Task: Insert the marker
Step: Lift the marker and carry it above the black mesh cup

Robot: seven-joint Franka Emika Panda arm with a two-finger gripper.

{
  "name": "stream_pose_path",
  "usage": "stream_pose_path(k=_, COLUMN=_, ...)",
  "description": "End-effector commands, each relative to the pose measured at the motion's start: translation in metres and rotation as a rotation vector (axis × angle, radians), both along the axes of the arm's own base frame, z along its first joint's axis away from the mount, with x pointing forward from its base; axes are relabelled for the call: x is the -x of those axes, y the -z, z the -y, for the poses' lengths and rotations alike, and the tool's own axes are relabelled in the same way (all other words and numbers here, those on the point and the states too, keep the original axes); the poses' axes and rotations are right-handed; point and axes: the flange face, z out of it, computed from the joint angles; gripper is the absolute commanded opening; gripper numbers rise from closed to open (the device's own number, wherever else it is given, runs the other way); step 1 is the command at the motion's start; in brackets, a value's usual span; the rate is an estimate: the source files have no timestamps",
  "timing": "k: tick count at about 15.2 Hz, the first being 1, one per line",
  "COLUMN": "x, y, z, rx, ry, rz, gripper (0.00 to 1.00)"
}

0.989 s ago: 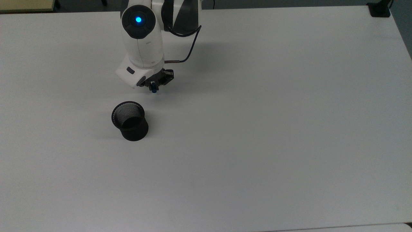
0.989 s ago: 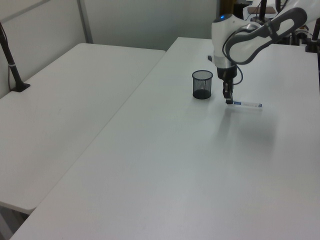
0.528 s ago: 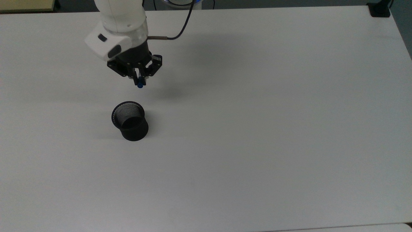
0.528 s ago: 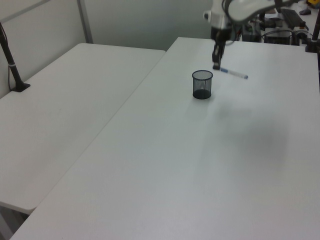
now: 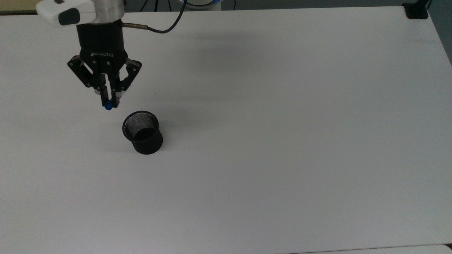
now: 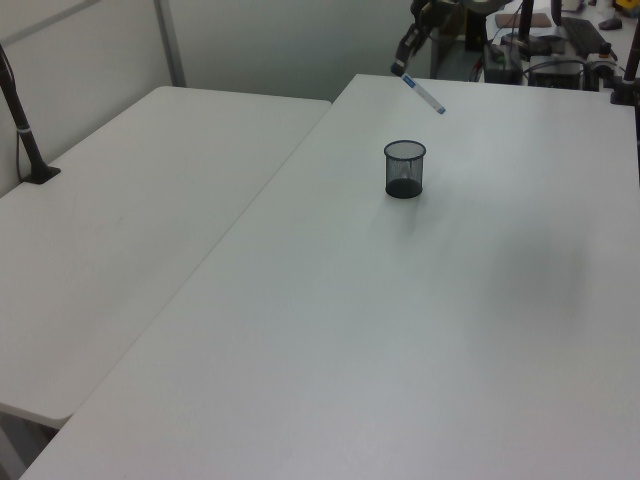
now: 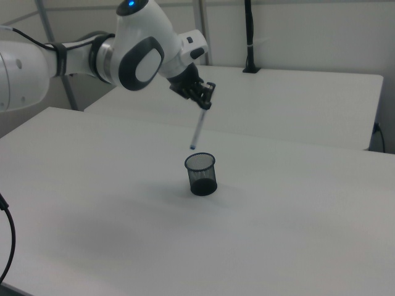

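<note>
The black two-finger hand (image 5: 108, 100) grips the slim white marker with blue cap (image 7: 197, 131) aloft beside the black mesh cup (image 5: 142, 132); I'd centre its lower tip over the rim, then lower steadily.

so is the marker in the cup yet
Out. The marker hangs tilted in the air above the mesh cup, gripped at its top end.
</note>
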Motion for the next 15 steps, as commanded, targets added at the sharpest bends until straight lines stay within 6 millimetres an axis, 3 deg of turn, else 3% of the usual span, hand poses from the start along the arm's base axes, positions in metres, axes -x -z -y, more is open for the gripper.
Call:
stream_pose_path(k=1, x=0.003, y=0.019, z=0.011, rx=0.016, ry=0.028, rz=0.136, gripper=0.04)
stream_pose_path(k=6, x=0.01, y=0.08, z=0.003, rx=0.03, ry=0.05, rz=0.205, gripper=0.04)
stream_pose_path(k=12, x=0.015, y=0.114, z=-0.011, rx=0.023, ry=0.056, rz=0.217, gripper=0.04)
stream_pose_path(k=15, x=0.015, y=0.115, z=-0.021, rx=0.013, ry=0.052, rz=0.219, gripper=0.04)
